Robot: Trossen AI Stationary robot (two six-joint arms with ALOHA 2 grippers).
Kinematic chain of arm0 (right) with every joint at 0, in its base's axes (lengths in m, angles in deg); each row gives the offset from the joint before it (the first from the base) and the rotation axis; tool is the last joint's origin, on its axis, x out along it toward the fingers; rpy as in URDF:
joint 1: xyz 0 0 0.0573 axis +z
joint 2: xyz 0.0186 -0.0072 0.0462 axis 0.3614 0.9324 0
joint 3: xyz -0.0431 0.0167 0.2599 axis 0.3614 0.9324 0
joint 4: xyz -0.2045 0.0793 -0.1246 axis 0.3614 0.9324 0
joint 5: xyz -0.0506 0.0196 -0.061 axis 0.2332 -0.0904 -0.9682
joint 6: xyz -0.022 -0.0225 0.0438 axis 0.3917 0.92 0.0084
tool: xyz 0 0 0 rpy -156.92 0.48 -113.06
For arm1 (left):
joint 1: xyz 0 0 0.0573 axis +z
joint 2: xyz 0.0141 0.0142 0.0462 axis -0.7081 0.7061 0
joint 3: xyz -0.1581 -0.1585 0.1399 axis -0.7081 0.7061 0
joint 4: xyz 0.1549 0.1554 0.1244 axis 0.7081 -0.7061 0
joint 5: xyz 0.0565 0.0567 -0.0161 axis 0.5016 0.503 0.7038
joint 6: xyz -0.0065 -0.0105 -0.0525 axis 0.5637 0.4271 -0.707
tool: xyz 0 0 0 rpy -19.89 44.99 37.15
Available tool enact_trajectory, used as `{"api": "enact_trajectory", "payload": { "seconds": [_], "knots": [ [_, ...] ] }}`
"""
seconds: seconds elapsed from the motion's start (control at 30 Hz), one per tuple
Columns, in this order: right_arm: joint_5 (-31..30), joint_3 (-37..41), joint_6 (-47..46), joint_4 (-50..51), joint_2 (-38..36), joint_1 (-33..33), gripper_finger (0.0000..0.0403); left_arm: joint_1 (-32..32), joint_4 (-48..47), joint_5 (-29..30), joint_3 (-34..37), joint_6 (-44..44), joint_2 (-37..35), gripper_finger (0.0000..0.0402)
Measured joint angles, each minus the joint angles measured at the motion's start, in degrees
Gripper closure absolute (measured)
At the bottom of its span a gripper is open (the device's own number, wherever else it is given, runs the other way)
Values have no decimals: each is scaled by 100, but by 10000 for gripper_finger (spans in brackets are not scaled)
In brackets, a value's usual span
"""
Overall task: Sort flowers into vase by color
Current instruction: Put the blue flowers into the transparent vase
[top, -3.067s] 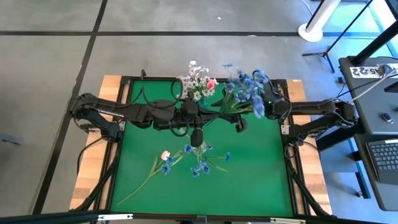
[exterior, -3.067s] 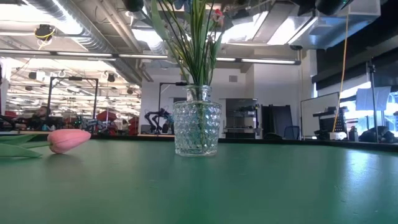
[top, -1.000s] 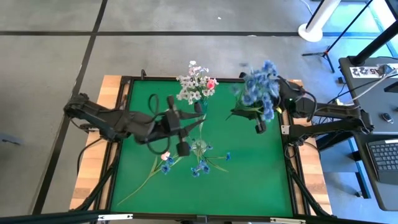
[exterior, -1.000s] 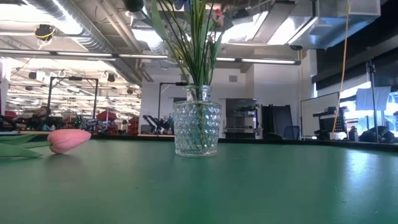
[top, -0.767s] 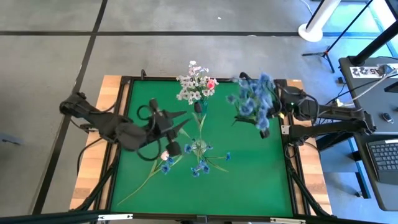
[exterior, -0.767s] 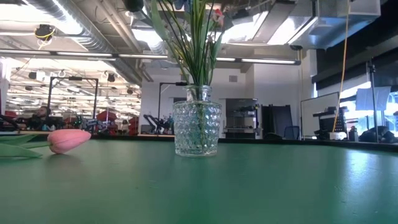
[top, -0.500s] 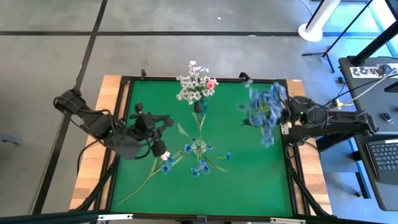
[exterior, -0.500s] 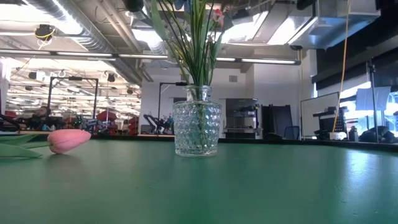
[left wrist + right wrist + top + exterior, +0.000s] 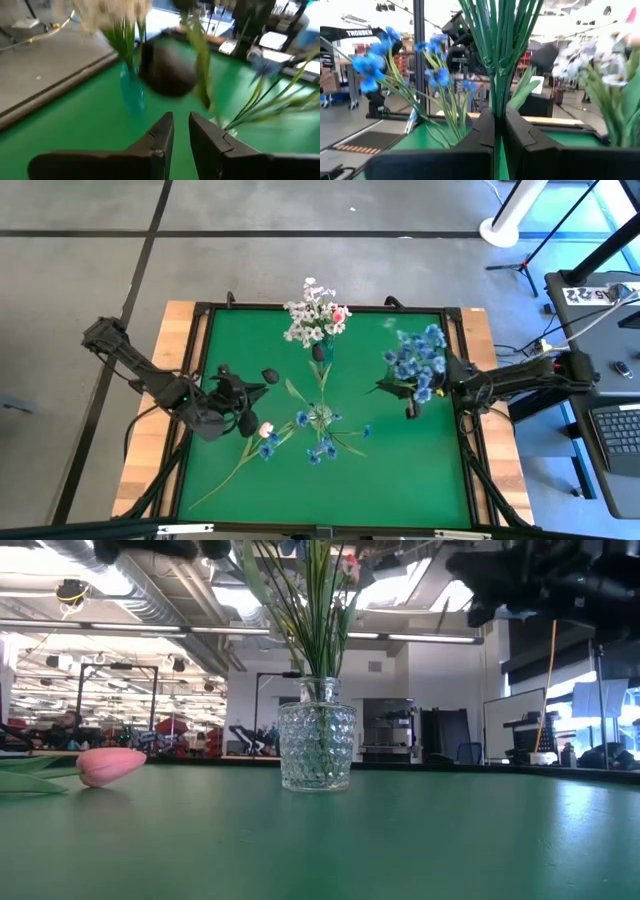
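- A green worktop (image 9: 400,470) in a black frame is seen from above on a grey floor; in the low view a large hall with ceiling lights lies behind it.
- A clear patterned glass vase (image 9: 316,745) is stood near the middle of the worktop, with green stems (image 9: 312,610) rising from it.
- A cluster of white blossoms with one pink bud (image 9: 315,320) is seen near the far edge, above a teal vase (image 9: 132,95).
- Blue sprigs (image 9: 322,445) are stood in the glass vase, and a pink tulip bud (image 9: 266,429) is laid on the worktop just beside it, toward the near edge.
- The left gripper (image 9: 243,420) is positioned near the left edge, just beside the pink tulip bud. Its fingers (image 9: 156,137) are set nearly together with a narrow gap; no contact with any stem is visible. A dark bud (image 9: 269,375) is seen close ahead of it.
- The right gripper (image 9: 499,131) is positioned at the right edge and is clamped on a bunch of blue flowers (image 9: 415,358), whose stems pass between the fingers (image 9: 482,132).
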Motion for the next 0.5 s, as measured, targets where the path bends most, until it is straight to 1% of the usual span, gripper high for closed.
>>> {"api": "enact_trajectory", "payload": {
  "seconds": [0.2, 0.37, 0.5],
  "knots": [
    [38, -305, 173, -847, 1364, 276, 392, -43, 845, -38, 870, -14, -222, 370],
    [42, -649, 348, -1776, 2480, 492, 392, -106, 1413, -53, 1388, -40, -472, 393],
    [155, -1060, 385, -2092, 3218, 478, 392, -119, 2006, -364, 1821, -39, -543, 399]
  ]
}}
